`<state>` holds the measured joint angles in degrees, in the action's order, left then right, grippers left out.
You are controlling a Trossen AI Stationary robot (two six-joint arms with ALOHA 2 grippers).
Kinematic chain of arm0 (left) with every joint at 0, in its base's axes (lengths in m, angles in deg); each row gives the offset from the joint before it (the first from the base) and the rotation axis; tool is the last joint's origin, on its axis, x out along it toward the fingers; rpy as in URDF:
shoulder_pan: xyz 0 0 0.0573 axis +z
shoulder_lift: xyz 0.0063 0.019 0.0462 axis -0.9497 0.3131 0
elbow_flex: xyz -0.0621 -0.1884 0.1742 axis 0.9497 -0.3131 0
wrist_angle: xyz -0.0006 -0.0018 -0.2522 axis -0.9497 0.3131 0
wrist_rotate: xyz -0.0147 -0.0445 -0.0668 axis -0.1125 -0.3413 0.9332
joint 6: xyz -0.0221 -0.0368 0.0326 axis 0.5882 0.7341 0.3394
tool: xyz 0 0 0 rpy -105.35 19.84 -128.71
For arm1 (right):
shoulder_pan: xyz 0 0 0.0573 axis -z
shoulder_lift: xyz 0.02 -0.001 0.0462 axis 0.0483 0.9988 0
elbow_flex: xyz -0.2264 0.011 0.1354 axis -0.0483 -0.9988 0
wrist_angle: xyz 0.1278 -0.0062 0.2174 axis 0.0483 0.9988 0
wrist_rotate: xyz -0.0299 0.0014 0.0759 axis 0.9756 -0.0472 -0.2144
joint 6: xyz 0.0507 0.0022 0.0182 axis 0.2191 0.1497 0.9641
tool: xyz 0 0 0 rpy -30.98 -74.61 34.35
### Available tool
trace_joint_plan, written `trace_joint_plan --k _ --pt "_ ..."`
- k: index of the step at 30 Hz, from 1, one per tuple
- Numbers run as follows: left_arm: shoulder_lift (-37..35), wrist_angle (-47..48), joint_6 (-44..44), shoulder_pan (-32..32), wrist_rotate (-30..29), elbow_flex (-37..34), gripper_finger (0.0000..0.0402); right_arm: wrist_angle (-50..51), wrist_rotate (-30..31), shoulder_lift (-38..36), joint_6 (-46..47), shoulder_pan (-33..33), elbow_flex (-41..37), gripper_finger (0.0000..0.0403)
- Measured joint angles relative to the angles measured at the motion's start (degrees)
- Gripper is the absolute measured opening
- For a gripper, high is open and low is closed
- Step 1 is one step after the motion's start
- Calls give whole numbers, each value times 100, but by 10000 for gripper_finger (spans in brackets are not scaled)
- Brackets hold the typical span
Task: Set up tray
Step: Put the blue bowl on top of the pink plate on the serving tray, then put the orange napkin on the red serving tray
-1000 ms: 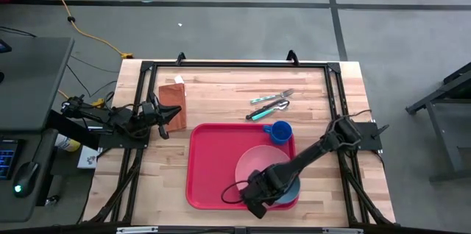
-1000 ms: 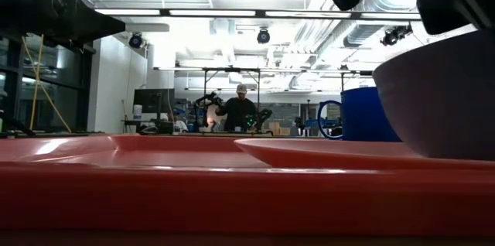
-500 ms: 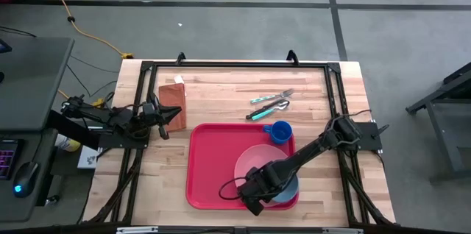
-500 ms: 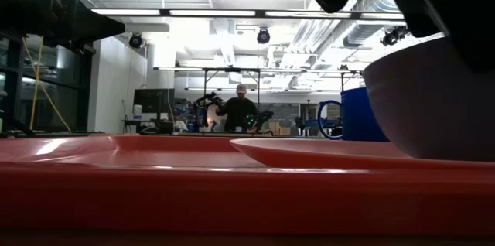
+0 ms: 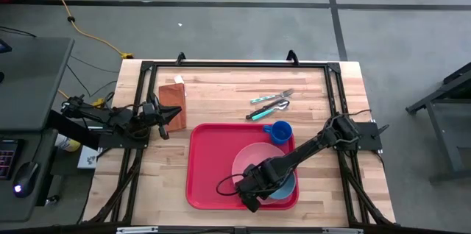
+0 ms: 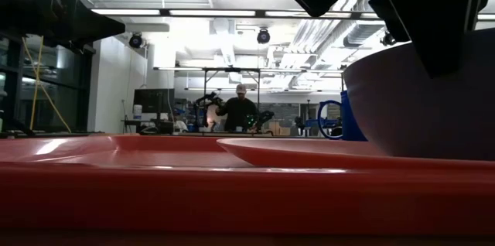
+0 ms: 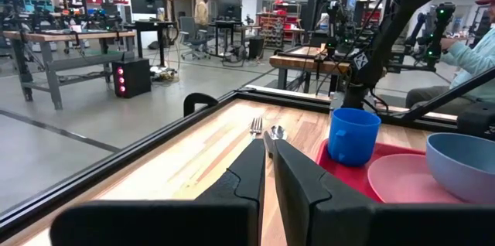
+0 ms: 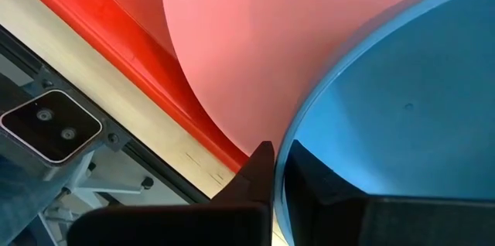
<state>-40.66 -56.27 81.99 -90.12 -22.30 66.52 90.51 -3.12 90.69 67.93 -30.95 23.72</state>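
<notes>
Red tray: lies on my wooden table, near its front edge.
Pink plate: rests on the tray's right half.
Right gripper: my fingers pinch the rim of the blue bowl, which sits on the plate.
Blue cup: stands in the tray's far right corner.
Left gripper: fingers nearly together, holding nothing, at the table's left side beside the brown napkin.
</notes>
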Motion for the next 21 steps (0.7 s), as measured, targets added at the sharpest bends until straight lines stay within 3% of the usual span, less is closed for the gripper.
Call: trace_joint_plan --k 10,21 --pt "0 0 2 -2 -3 0 60 0 -130 2 -70 -15 0 42" --pt "-2 0 20 0 46 0 60 39 -155 0 -63 -15 0 129"
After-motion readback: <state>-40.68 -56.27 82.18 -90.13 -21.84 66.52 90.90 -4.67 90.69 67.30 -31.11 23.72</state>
